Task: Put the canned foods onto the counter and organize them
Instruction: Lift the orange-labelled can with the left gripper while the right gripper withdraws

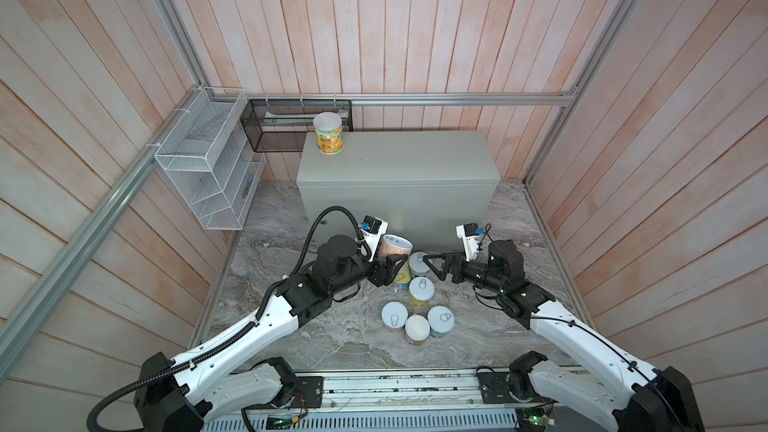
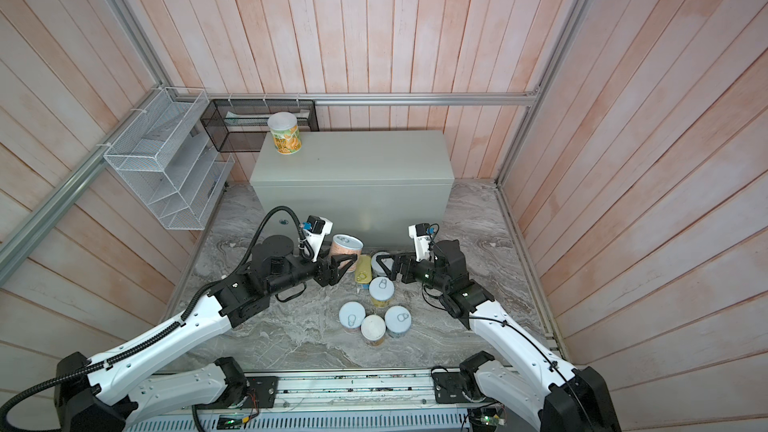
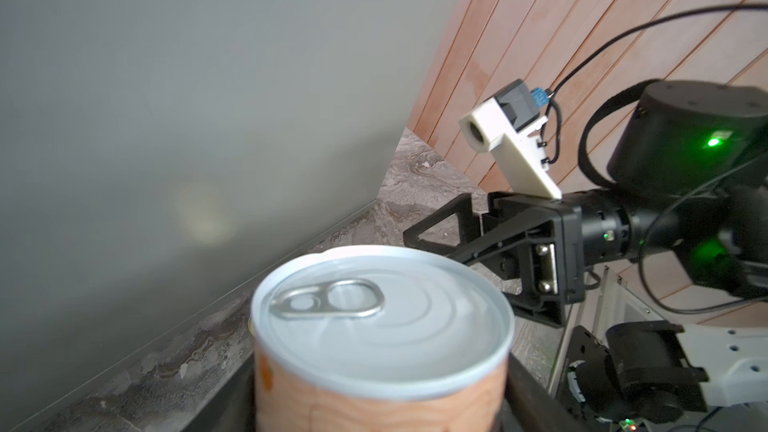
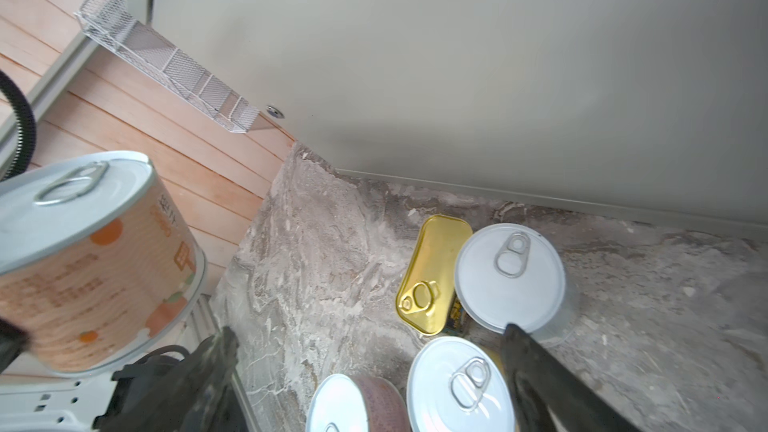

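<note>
Left gripper (image 1: 394,266) clamped on orange can (image 1: 394,248), roughly upright, held aloft before the counter (image 1: 415,160), whose top lies up and beyond. Right gripper (image 1: 430,268) jaws apart by silver can (image 1: 417,264), probably not touching. Yellow can (image 1: 329,137) already on counter's back-left corner.

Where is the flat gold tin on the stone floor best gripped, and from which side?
Grip the gold tin across its two long edges, coming straight down from above: it lies flat, lid up, too low for a side approach. The silver-lid can crowds one long edge, so a finger may not fit there; moving that can first seems safer.
</note>
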